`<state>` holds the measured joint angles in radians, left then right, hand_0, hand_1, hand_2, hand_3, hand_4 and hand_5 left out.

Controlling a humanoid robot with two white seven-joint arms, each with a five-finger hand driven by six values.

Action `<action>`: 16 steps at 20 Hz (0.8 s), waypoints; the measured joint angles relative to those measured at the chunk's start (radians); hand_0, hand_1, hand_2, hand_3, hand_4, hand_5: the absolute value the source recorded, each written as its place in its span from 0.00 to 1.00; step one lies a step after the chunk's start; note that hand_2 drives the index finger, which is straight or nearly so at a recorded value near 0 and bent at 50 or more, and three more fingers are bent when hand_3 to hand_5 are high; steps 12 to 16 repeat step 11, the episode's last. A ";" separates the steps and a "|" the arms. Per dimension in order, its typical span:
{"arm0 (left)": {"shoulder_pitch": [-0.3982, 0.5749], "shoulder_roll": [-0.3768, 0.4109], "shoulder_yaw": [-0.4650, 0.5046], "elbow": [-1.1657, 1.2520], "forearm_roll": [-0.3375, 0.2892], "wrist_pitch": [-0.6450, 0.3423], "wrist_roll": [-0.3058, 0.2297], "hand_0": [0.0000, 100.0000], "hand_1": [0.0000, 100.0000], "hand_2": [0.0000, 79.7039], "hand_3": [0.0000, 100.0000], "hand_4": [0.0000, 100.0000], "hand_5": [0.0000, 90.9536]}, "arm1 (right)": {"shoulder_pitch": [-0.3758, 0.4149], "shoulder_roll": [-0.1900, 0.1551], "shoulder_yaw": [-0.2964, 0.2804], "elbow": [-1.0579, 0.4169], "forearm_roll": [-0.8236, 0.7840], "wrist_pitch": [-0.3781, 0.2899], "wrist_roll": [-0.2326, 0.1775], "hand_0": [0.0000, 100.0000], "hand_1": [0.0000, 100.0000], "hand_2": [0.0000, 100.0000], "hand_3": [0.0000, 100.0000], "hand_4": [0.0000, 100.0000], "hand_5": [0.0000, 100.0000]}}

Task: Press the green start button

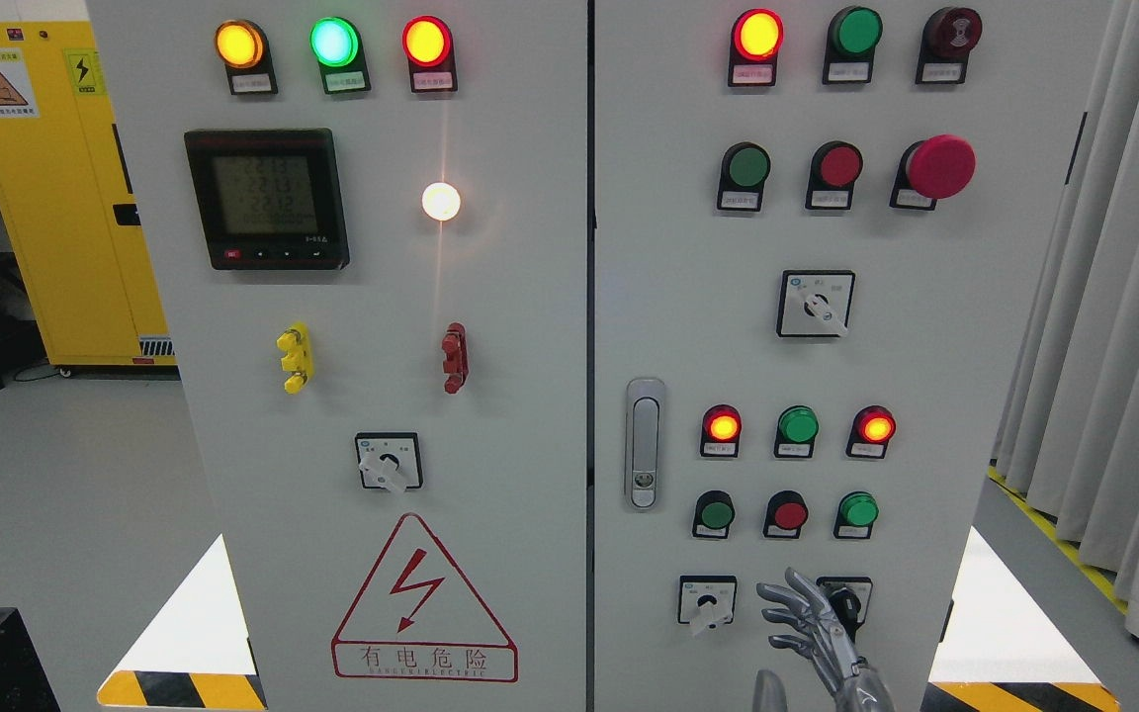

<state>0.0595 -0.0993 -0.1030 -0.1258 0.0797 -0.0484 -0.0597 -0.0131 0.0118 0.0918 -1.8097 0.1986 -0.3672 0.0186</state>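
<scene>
Fingers of right hand spread loose, empty, tips pointing up-left, not touching panel. Rotary switch just left of them. Green start button above-left, red button straight above, another rotary switch to right.

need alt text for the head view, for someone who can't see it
A metal robot hand, fingers spread and holding nothing, rises at the bottom of a grey electrical control panel, below a row holding a green push button. The panel carries lit indicator lamps, rotary switches, a digital meter and a red mushroom stop button.
</scene>
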 measured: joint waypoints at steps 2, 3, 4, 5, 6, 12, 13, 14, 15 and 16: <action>0.000 0.000 0.000 0.000 0.000 0.000 0.000 0.12 0.56 0.00 0.00 0.00 0.00 | 0.004 -0.002 0.003 -0.008 -0.008 0.000 0.001 0.74 0.77 0.00 0.00 0.07 0.05; 0.000 0.000 0.000 0.000 0.000 0.000 0.000 0.12 0.56 0.00 0.00 0.00 0.00 | 0.005 -0.003 0.004 -0.012 -0.012 0.000 0.002 0.73 0.77 0.00 0.00 0.07 0.05; 0.000 0.000 0.000 0.000 0.000 0.000 0.000 0.12 0.56 0.00 0.00 0.00 0.00 | 0.007 -0.004 0.006 -0.015 -0.015 0.000 0.003 0.72 0.77 0.00 0.00 0.07 0.05; 0.000 0.000 0.000 0.000 0.000 0.000 0.000 0.12 0.56 0.00 0.00 0.00 0.00 | 0.008 -0.004 0.007 -0.018 -0.018 0.000 0.004 0.72 0.77 0.00 0.00 0.07 0.04; 0.000 0.000 0.000 0.000 0.000 0.000 0.000 0.12 0.56 0.00 0.00 0.00 0.00 | 0.009 -0.005 0.009 -0.021 -0.020 0.000 0.004 0.70 0.77 0.00 0.00 0.07 0.04; 0.000 0.000 0.000 0.000 0.000 0.000 0.000 0.12 0.56 0.00 0.00 0.00 0.00 | 0.011 -0.007 0.018 -0.031 -0.025 0.000 0.004 0.65 0.76 0.00 0.01 0.08 0.05; 0.000 0.000 0.000 0.000 0.000 0.000 0.000 0.12 0.56 0.00 0.00 0.00 0.00 | 0.011 -0.007 0.018 -0.031 -0.025 0.000 0.004 0.65 0.76 0.00 0.01 0.08 0.05; 0.000 0.000 0.000 0.000 0.000 0.000 0.000 0.12 0.56 0.00 0.00 0.00 0.00 | 0.011 -0.007 0.018 -0.031 -0.025 0.000 0.004 0.65 0.76 0.00 0.01 0.08 0.05; 0.000 0.000 0.000 0.000 0.000 0.000 0.000 0.12 0.56 0.00 0.00 0.00 0.00 | 0.011 -0.007 0.018 -0.031 -0.025 0.000 0.004 0.65 0.76 0.00 0.01 0.08 0.05; 0.000 0.000 0.000 0.000 0.000 0.000 0.000 0.12 0.56 0.00 0.00 0.00 0.00 | 0.011 -0.007 0.018 -0.031 -0.025 0.000 0.004 0.65 0.76 0.00 0.01 0.08 0.05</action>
